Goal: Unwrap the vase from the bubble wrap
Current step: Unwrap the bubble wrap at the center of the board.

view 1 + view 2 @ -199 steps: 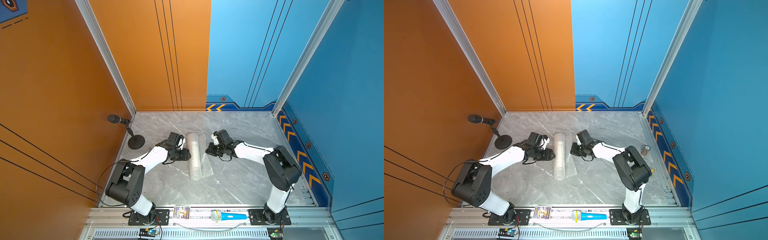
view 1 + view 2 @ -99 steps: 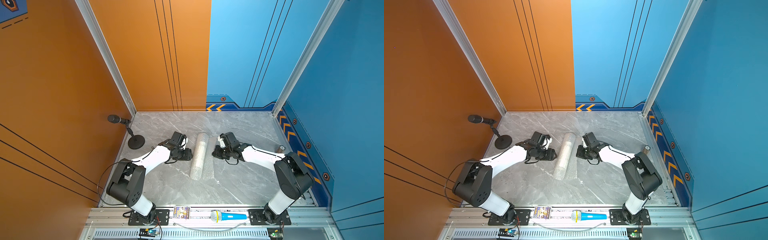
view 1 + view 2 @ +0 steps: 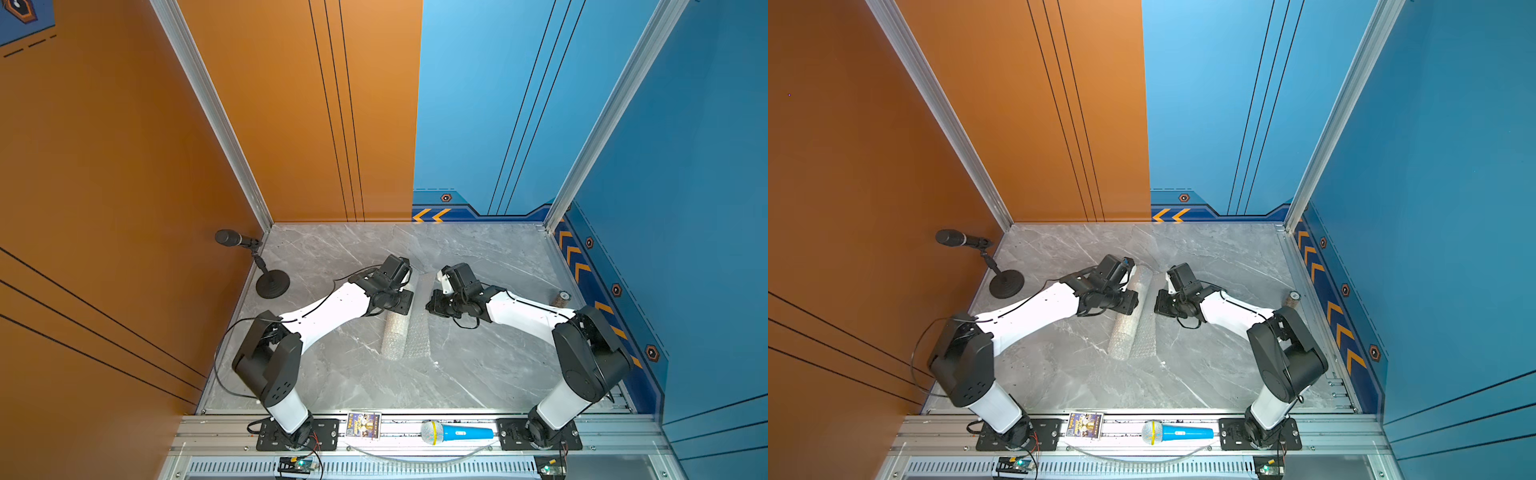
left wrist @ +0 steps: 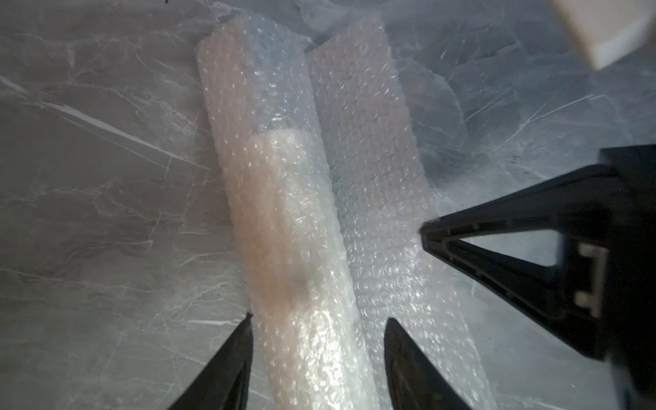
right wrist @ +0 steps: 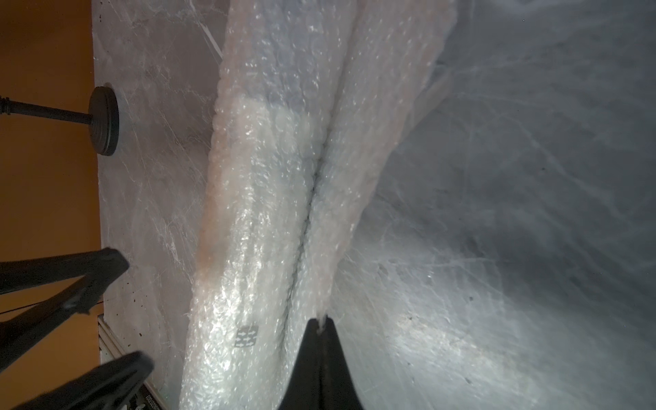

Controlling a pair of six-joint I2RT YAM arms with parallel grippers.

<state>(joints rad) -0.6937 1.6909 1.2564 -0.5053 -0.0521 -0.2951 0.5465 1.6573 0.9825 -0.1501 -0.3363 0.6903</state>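
The bubble wrap [image 3: 394,337] lies as a long roll mid-table in both top views [image 3: 1124,332], with a loose flap [image 3: 419,332] flat beside it. Through the wrap, in the left wrist view, shows the pale vase [image 4: 280,198]. My left gripper [image 4: 317,317] straddles the roll, one finger [image 4: 238,340] against its side, the other over the flap; from above it sits on the roll [image 3: 401,300]. My right gripper [image 5: 321,321] is shut, pinching the flap's edge at the tips. It is just right of the roll [image 3: 432,305].
A black microphone stand [image 3: 272,284] is at the back left. A small brown jar [image 3: 563,297] stands by the right wall. On the front rail lie a blue toy microphone [image 3: 455,432] and a picture card [image 3: 363,424]. Orange and blue walls enclose three sides.
The roll has turned so that its near end points more to the left. My left gripper has moved onto the roll. The right elbow has swung outward, uncovering the brown jar.
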